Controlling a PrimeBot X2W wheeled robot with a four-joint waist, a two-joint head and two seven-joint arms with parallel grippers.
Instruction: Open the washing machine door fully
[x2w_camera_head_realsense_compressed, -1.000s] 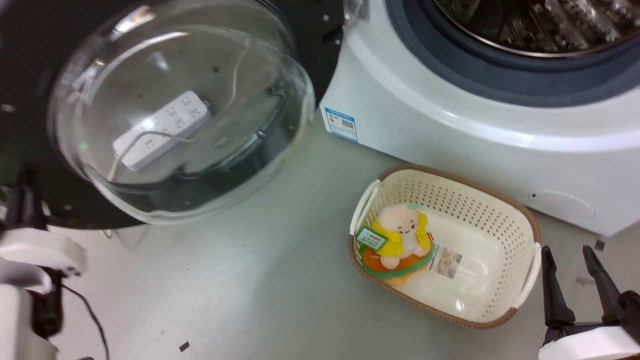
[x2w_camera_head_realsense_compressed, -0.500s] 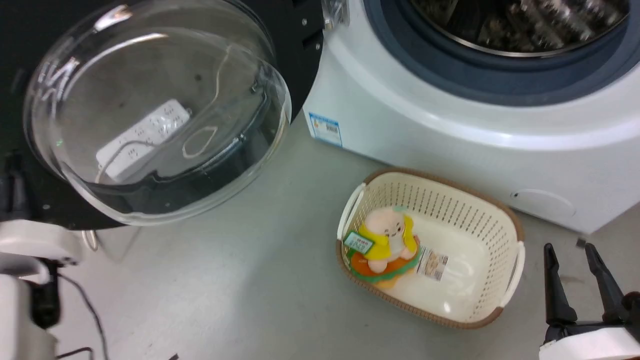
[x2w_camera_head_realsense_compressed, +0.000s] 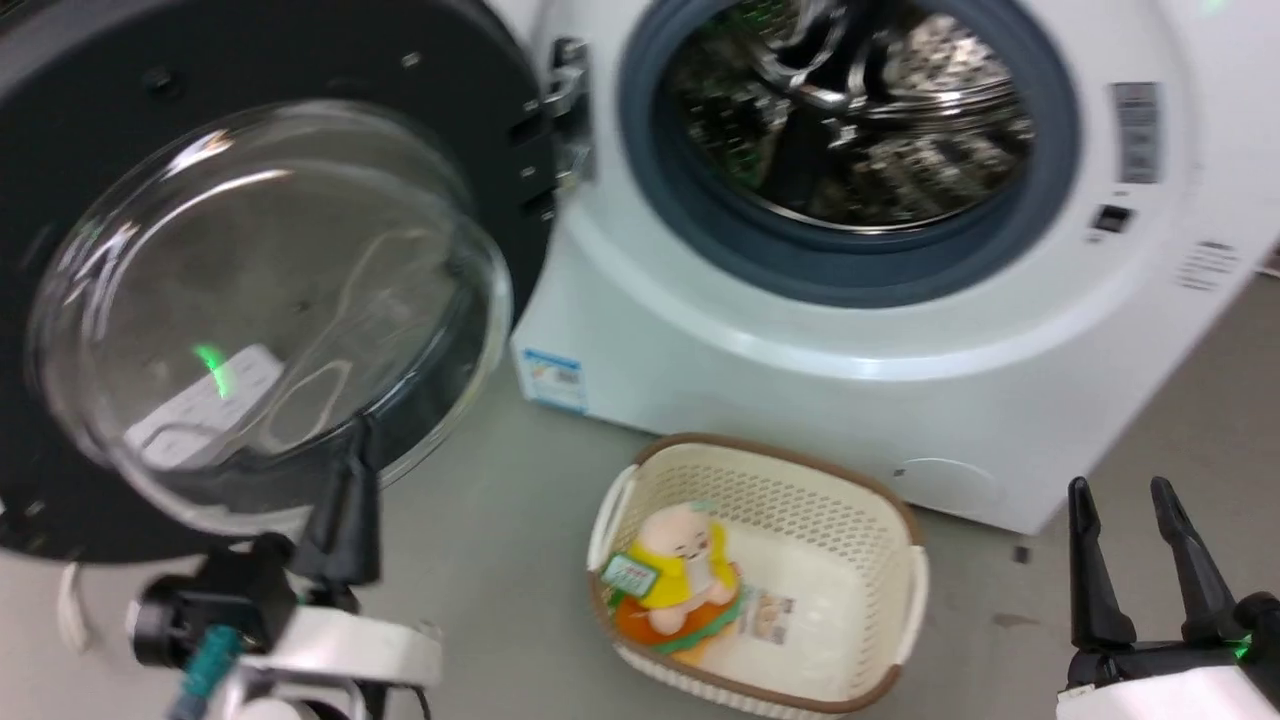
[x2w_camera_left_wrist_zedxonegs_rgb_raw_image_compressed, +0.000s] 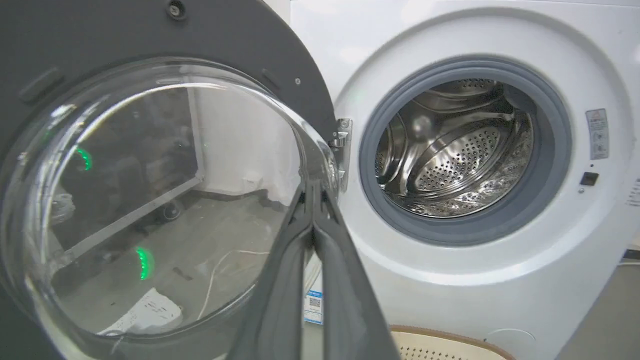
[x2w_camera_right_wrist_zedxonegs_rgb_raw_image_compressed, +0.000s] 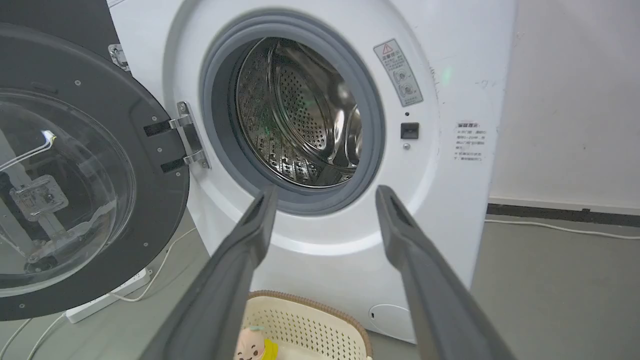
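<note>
**Door hanging wide, drum lying bare**

The washer (x2w_camera_head_realsense_compressed: 800, 330) is filling the upper right of the head view, its steel drum (x2w_camera_head_realsense_compressed: 850, 120) showing. The door (x2w_camera_head_realsense_compressed: 250, 60) is hanging open at the upper left, glass bowl bulging toward the camera. A basket (x2w_camera_head_realsense_compressed: 800, 485) is sitting at lower centre, near the washer. The right gripper (x2w_camera_head_realsense_compressed: 1120, 495) is hovering at the lower right, fingers spread and empty. The left gripper (x2w_camera_head_realsense_compressed: 358, 440) is pointing up at the lower left, fingers pressed together on nothing. A plush toy (x2w_camera_head_realsense_compressed: 680, 565) is lying in the basket.

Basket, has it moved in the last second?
No. The camera shifted; the basket still sits before the washing machine, between its blue label and round cover.
</note>
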